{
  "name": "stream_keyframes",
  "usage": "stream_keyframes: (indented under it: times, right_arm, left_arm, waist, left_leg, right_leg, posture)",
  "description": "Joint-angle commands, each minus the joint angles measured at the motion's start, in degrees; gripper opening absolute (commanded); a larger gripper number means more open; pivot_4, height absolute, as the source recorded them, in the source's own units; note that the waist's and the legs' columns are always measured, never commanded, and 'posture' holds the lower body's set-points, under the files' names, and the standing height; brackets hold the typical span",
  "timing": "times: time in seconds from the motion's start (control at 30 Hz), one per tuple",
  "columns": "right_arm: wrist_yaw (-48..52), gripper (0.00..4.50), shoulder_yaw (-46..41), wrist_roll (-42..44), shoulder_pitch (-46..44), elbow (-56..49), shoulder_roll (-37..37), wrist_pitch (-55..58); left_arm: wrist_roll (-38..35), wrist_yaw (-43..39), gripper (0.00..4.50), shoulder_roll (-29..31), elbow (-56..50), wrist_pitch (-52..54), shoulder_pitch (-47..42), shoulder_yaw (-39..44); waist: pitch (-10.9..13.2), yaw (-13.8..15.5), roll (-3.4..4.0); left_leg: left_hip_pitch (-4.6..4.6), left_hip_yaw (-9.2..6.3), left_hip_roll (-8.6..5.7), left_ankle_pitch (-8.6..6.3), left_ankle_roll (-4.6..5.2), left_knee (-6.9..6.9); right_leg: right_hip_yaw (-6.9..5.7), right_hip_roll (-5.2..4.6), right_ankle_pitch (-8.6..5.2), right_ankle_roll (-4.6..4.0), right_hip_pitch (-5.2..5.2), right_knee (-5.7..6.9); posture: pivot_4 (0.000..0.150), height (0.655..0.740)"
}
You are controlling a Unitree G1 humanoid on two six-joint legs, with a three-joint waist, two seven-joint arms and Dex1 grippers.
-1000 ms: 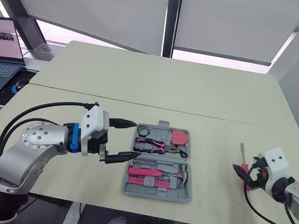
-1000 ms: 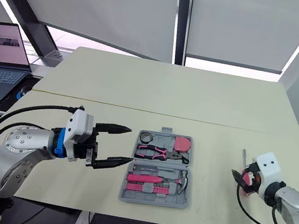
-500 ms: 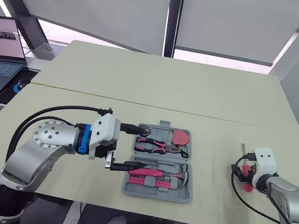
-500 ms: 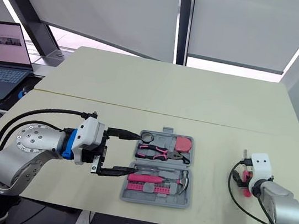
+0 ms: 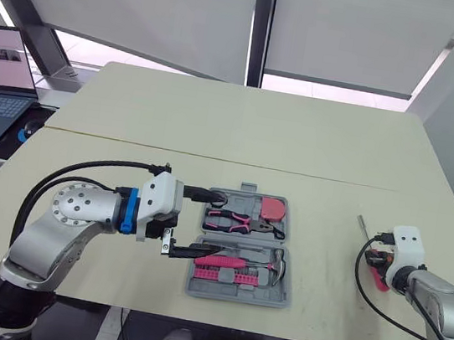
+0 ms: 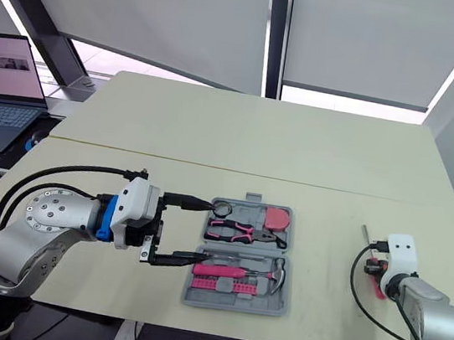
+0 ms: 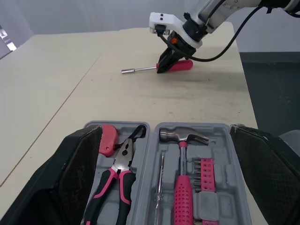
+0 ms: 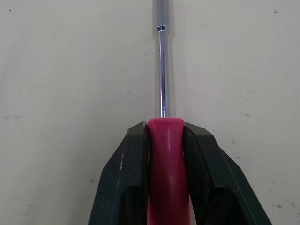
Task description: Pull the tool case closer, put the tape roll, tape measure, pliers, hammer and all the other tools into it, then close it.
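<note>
Right gripper (image 8: pixel 165 129) has just clamped the pink-handled steel screwdriver (image 8: pixel 161 70), seemingly bound for the grey plastic tool case (image 5: pixel 235 294); left gripper (image 5: pixel 203 222) gapes.

Of the screwdriver (image 8: pixel 166 168), you see the pink handle only as a strip between the fingers of the right gripper (image 8: pixel 165 129); the bottom of the tool case (image 7: pixel 223 168) is cropped off in the left wrist view.

I hold the left gripper (image 5: pixel 219 223) level, fingers spread wide; the right gripper (image 8: pixel 165 129) pinches the screwdriver (image 8: pixel 161 70) handle.
</note>
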Motion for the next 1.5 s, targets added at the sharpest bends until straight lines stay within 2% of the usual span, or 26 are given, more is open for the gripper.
stream_keyframes:
  times: [0.03, 0.2, 0.33, 0.5, 0.8, 0.97, 1.27, 1.33, 1.5]
  right_arm:
    - [0.3, 0.8, -0.5, 0.8, 0.3, -2.7, 0.1, 0.3]
    - [-2.6, 0.8, -2.0, 3.3, 1.6, -12.2, 4.3, 5.4]
    - [-9.9, 0.8, -2.4, 5.6, 7.3, -27.9, 15.2, 14.0]
    - [-15.4, 0.8, 0.4, 4.4, 13.7, -36.3, 23.7, 16.6]
    - [-18.5, 0.8, 3.6, 3.0, 15.2, -34.9, 28.0, 12.7]
    - [-19.3, 0.8, 5.0, 2.1, 12.4, -31.6, 28.4, 10.5]
    - [-19.6, 0.8, 6.5, 1.3, 12.8, -29.2, 28.7, 8.9]
    - [-20.1, 1.53, 5.8, 1.7, 13.1, -29.2, 29.7, 8.9]
    - [-21.5, 2.65, 3.6, 2.6, 13.1, -31.9, 31.8, 9.7]
  left_arm:
    - [0.6, 0.4, 4.5, 0.3, -0.7, -1.0, -0.2, 0.3]
    - [1.4, 0.3, 4.5, 0.8, -1.5, -1.4, 0.8, 0.3]
    - [1.7, 0.6, 4.5, 0.9, -2.6, -1.1, 1.8, 0.0]
    - [1.8, 0.8, 4.5, 0.9, -3.5, -0.6, 1.8, -0.7]
    - [2.0, 0.4, 4.5, 1.1, -3.3, -0.6, 0.8, -1.5]
    - [2.4, 0.9, 4.5, 0.8, -3.5, -0.6, 0.8, -2.2]
    - [2.9, 1.6, 4.5, 1.0, -3.8, -0.9, 2.0, -2.3]
    - [3.3, 1.7, 4.5, 1.0, -3.7, -1.2, 2.2, -2.3]
    - [4.0, 2.0, 4.5, 1.1, -4.1, -1.3, 3.3, -2.3]
  waist:
    - [0.0, -0.1, 0.0]
    - [0.0, -0.4, 0.01]
    - [0.0, -0.4, 0.03]
    - [0.0, -0.3, 0.1]
    - [0.1, -0.6, 0.15]
    - [0.1, -0.6, 0.18]
    - [0.1, -0.6, 0.18]
    - [0.1, -0.6, 0.19]
    - [0.1, -0.6, 0.19]
  left_leg:
    - [0.0, 0.0, 0.0, 0.0, 0.0, 0.0]
    - [-0.01, -0.02, 0.02, 0.0, 0.0, 0.0]
    - [-0.04, -0.15, 0.05, 0.0, 0.0, -0.06]
    - [-0.05, -0.14, -0.09, 0.0, -0.01, -0.08]
    - [-0.02, -0.16, 0.02, 0.01, -0.02, -0.08]
    - [-0.02, -0.12, 0.0, 0.01, -0.02, -0.08]
    - [-0.02, -0.14, 0.01, 0.01, -0.02, -0.1]
    - [-0.02, -0.15, 0.02, 0.01, -0.02, -0.11]
    - [-0.02, -0.15, 0.02, 0.01, -0.03, -0.11]
  right_leg:
    - [0.0, 0.0, 0.0, 0.0, 0.0, 0.0]
    - [0.0, 0.0, 0.0, 0.0, -0.02, 0.01]
    - [-0.04, 0.02, -0.03, -0.03, -0.05, 0.02]
    - [0.01, -0.07, -0.05, 0.0, -0.05, 0.02]
    - [-0.02, 0.04, -0.07, 0.01, -0.08, 0.03]
    - [0.01, 0.04, -0.07, 0.01, -0.09, 0.02]
    - [0.01, 0.03, -0.07, 0.01, -0.1, 0.02]
    - [-0.01, 0.04, -0.08, 0.01, -0.1, 0.03]
    - [0.0, 0.04, -0.08, 0.01, -0.09, 0.03]
  posture:
    - [0.15, 0.74]
    - [0.15, 0.74]
    - [0.15, 0.74]
    - [0.15, 0.74]
    - [0.15, 0.74]
    - [0.15, 0.74]
    - [0.15, 0.74]
    - [0.15, 0.74]
    - [0.15, 0.74]
